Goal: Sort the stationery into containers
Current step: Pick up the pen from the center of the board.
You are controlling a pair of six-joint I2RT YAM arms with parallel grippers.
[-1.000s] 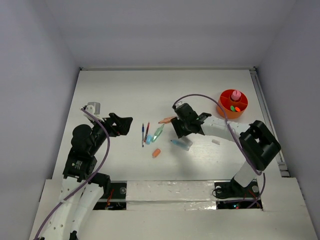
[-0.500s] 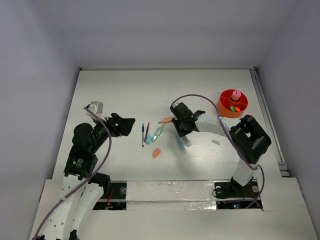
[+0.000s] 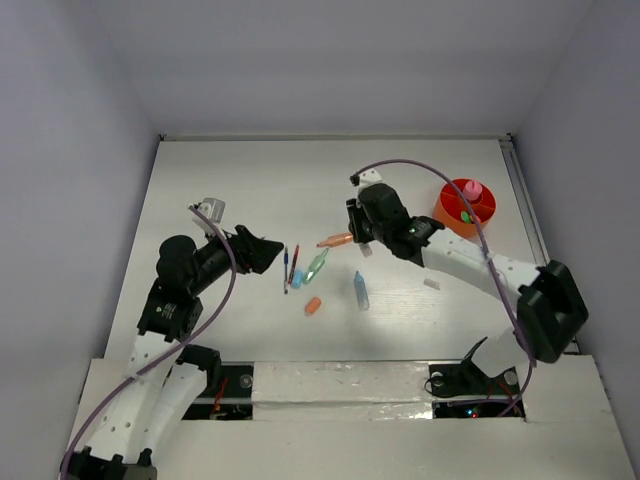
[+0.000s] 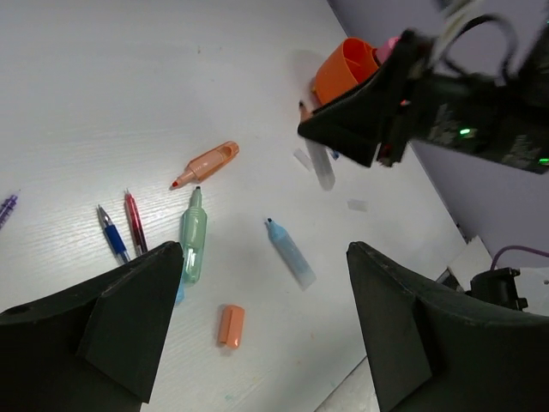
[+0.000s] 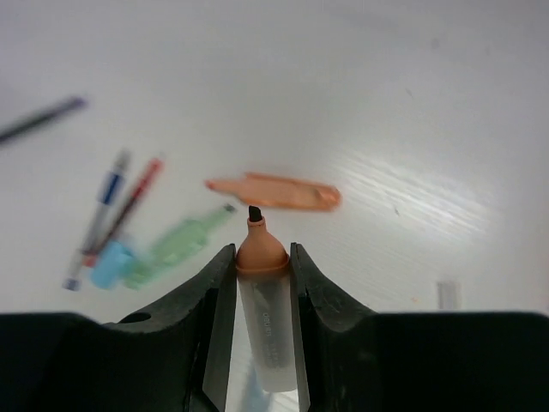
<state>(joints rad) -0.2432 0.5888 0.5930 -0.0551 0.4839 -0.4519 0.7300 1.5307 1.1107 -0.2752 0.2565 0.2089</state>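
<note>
A white table with a faint wood grain is seen, enclosed at the back and both sides by plain grey walls. A thin metal rail is fixed along its right edge. Shiny tape is laid across the near edge.

Overhead view from behind; wrist views low, close (right blurry, seemingly nearest), loose orange marker in all three.
</note>
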